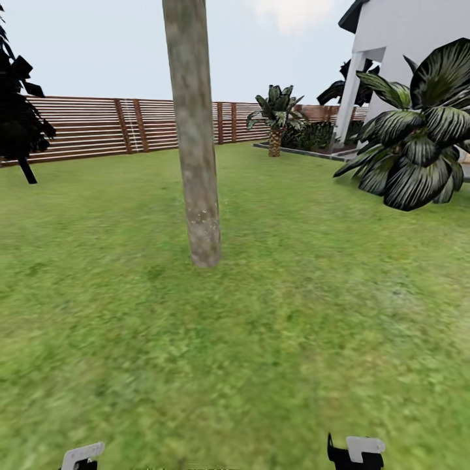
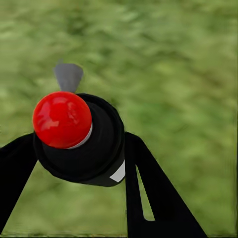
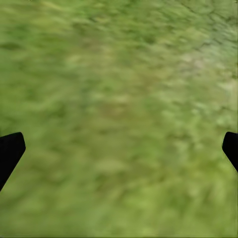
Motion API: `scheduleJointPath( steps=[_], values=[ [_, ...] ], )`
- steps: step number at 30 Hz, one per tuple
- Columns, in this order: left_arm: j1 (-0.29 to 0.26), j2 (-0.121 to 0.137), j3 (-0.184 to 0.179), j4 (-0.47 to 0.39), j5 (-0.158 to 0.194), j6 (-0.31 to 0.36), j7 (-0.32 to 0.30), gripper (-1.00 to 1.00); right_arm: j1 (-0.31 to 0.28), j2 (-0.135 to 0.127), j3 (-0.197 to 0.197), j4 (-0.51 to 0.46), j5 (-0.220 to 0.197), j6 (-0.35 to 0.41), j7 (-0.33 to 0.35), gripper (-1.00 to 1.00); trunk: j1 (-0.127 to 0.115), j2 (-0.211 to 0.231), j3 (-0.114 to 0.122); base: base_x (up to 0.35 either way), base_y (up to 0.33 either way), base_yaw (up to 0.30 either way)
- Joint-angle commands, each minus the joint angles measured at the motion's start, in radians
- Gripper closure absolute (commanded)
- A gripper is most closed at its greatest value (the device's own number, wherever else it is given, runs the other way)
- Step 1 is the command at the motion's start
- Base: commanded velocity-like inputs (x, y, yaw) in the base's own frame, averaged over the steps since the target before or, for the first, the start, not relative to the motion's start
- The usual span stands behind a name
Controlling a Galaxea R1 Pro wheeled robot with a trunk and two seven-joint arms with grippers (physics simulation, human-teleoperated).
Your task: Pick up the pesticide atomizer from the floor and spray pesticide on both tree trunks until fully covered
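One tree trunk [image 1: 196, 163], thick, pale grey-brown and mottled, rises from the garden lawn [image 1: 261, 326] straight ahead, a few steps away; its crown is above the picture. In the left wrist view my left gripper [image 2: 79, 146] is shut on the pesticide atomizer [image 2: 99, 148], a dark bottle with a round red top, a grey nozzle tip and a small pale label patch. It hangs over blurred grass. My right gripper [image 3: 119, 148] is open over bare grass, its black fingertips [image 3: 10, 153] far apart. No whitish haze shows on the trunk.
A reddish-brown slat fence [image 1: 130, 127] closes the lawn at the back. A broad-leaved palm-like plant [image 1: 418, 130] stands at right beside a white house [image 1: 405, 39]. A smaller palm [image 1: 277, 121] grows near the fence, and a dark tree [image 1: 19, 117] stands at far left.
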Motion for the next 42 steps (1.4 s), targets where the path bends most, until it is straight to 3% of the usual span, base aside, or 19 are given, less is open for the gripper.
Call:
scheduleJointPath(
  steps=[1,13,42],
  values=[
    [-0.001,0.000,-0.006,0.002,0.011,-0.003,-0.005,1.00,0.000,0.000,-0.005,0.001,0.011,-0.001,-0.006,-1.00,0.000,0.000,-0.001,-0.020,-0.271,0.280],
    [-0.001,-0.001,-0.006,0.002,0.012,-0.003,-0.005,1.00,0.000,0.000,-0.005,0.001,0.011,-0.001,-0.006,-1.00,0.000,0.000,-0.001,-0.002,-0.250,0.280],
    [-0.001,0.000,-0.006,0.003,0.011,-0.002,-0.005,1.00,0.000,0.000,-0.005,0.001,0.011,-0.001,-0.006,-1.00,0.000,0.000,-0.001,0.000,-0.004,0.280]
  ],
)
